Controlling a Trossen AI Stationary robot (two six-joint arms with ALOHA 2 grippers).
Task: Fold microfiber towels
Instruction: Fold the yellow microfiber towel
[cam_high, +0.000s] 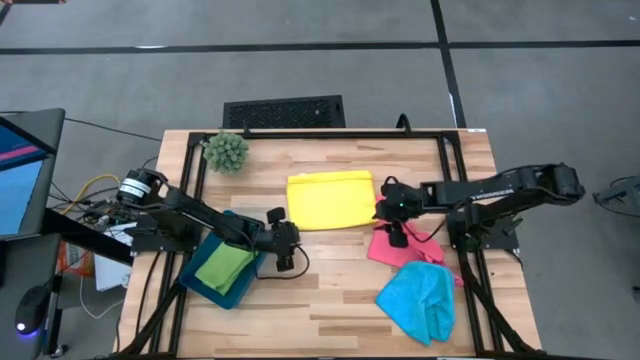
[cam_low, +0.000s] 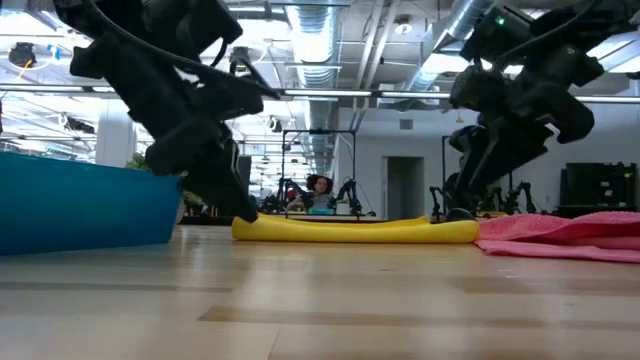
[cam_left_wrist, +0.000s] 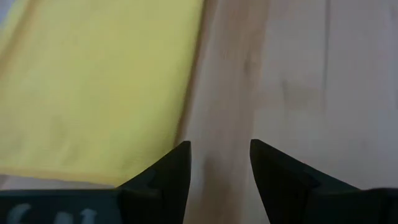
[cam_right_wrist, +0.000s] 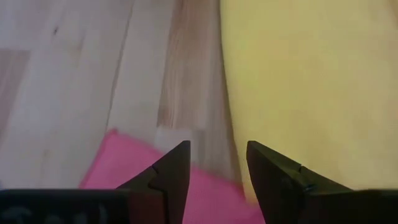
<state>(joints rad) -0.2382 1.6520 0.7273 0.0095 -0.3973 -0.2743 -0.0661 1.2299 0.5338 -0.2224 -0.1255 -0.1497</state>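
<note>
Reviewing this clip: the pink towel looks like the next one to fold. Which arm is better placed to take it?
Probably the right. The right hand hangs open at the pink towel's edge, beside the yellow towel. The left hand, also open, sits over bare wood by the tray.

My left arm reaches in from nine o'clock, elbow bent, wrist angled low over the bench; my left claw (cam_high: 285, 243) hangs near centre, fingers (cam_left_wrist: 168, 177) parted, nothing between them; my right arm stretches in from three o'clock, nearly straight; my right claw (cam_high: 396, 212) points down, fingers (cam_right_wrist: 171, 177) apart and empty.
</note>
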